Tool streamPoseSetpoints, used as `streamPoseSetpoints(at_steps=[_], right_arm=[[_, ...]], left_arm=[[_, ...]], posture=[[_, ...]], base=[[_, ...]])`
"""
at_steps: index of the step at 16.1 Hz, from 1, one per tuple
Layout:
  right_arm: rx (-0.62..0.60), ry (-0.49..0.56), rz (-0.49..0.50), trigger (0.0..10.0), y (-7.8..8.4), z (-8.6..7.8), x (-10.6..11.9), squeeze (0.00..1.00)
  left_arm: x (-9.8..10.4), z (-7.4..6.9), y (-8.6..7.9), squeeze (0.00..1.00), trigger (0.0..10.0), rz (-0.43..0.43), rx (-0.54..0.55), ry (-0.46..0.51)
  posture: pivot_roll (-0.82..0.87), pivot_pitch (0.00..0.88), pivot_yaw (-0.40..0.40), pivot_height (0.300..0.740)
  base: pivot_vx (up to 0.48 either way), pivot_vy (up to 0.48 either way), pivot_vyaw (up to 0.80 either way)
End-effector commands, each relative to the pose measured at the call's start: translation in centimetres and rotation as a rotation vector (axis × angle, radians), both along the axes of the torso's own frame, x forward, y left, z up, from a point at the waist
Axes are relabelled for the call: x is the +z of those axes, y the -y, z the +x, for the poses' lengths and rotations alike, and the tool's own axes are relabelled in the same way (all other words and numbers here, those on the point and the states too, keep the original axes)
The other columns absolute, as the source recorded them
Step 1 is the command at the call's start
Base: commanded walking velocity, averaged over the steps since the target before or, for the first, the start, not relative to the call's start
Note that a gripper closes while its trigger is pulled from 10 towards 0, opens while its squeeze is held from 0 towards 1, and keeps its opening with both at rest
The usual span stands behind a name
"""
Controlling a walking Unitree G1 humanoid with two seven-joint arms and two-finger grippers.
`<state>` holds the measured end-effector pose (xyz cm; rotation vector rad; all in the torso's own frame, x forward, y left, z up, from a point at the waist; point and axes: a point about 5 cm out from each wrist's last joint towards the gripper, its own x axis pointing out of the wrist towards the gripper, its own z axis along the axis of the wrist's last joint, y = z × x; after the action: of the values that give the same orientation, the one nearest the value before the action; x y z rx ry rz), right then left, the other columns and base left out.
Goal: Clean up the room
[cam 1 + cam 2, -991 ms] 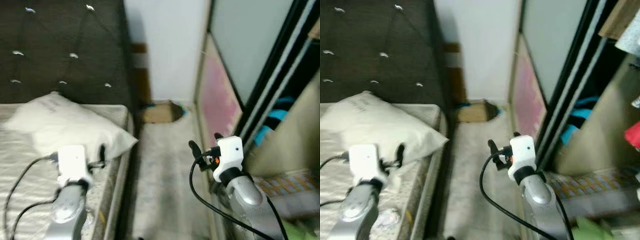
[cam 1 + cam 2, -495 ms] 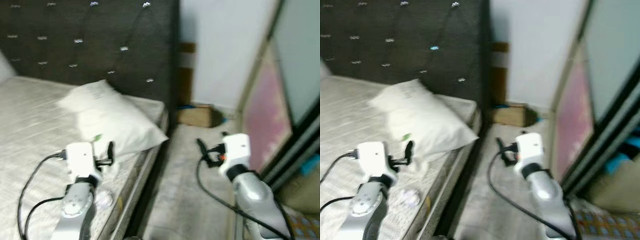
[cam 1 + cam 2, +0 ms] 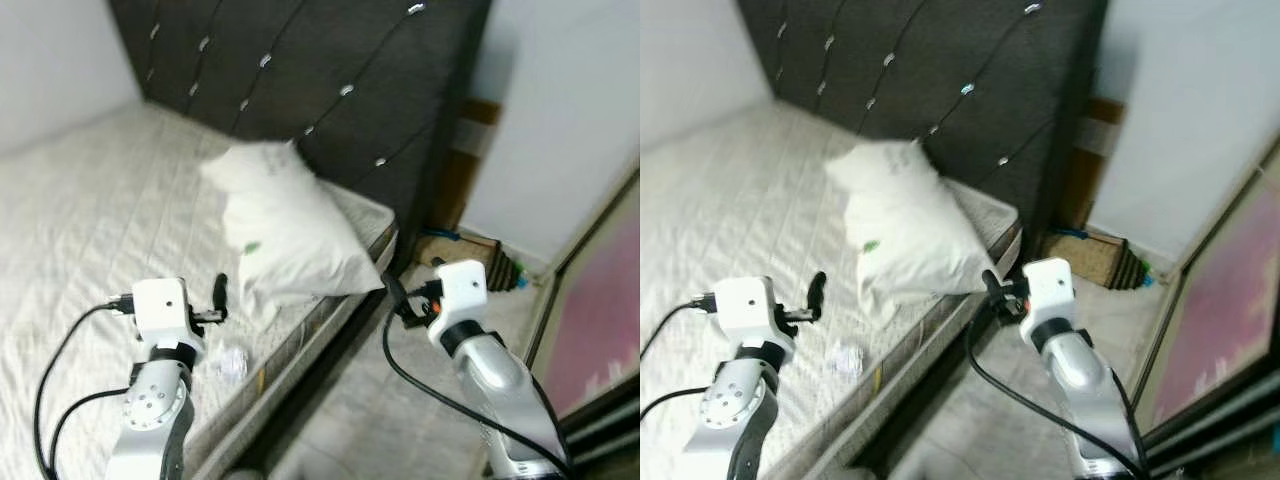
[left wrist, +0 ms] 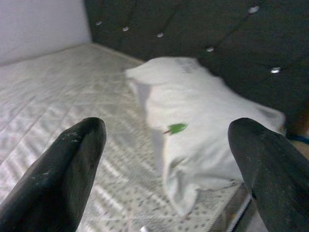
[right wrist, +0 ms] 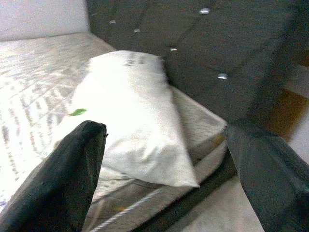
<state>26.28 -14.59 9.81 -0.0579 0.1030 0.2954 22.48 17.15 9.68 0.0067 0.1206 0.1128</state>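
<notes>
The robot faces the corner of a bed with a dark tufted headboard behind it. A white pillow lies at the mattress's near corner, its long axis running from the headboard toward the bed's edge, with a small green scrap on its surface. A crumpled bit of clear wrapper sits on the mattress close to the edge, just below the pillow.

The left gripper hovers over the mattress with its fingers spread wide and nothing between them; in its wrist view the green scrap sits almost midway between the two fingers, ahead of them. The right gripper is over the floor gap beside the bed, also wide open and empty, with the pillow ahead of it and toward the robot's left.

The wrapper lies just beside the left arm, so that arm looks the nearer one for picking up the litter. A small cardboard box rests on the floor by the wall.
</notes>
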Motion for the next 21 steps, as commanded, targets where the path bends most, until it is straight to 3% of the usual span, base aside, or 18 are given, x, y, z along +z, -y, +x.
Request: streamPoseSetpoints(at_steps=[1,3,10,17,21], right_arm=[[0.002,-0.007,0.015,10.0,-0.1,0.0,-0.1,0.00],[0.001,-0.016,-0.003,10.0,0.2,-0.1,-0.3,0.00],[-0.049,-0.008,-0.015,10.0,0.6,-0.1,-0.6,0.00],[-0.055,0.004,0.000,10.0,0.3,0.4,-0.5,0.00],[-0.069,0.008,0.014,10.0,0.4,0.4,-0.4,0.00]], left_arm=[[0.3,0.1,-0.4,0.00,10.0,0.018,0.021,0.015],[0.1,0.2,-0.3,0.00,10.0,0.001,0.018,0.003],[0.4,0.8,0.6,0.00,10.0,-0.018,-0.078,0.022],[0.6,0.6,0.2,0.00,10.0,0.026,-0.069,0.025],[0.6,0.5,0.3,0.00,10.0,0.006,-0.085,0.026]], posture=[[0.05,0.000,-0.053,0.740],[0.04,0.000,-0.055,0.740],[0.03,0.012,-0.015,0.740],[0.05,0.014,0.003,0.740],[0.04,0.015,0.008,0.740]], base=[[0.000,0.000,0.00],[0.000,0.000,0.00],[0.000,0.000,0.80],[0.000,0.000,0.80],[0.000,0.000,0.80]])
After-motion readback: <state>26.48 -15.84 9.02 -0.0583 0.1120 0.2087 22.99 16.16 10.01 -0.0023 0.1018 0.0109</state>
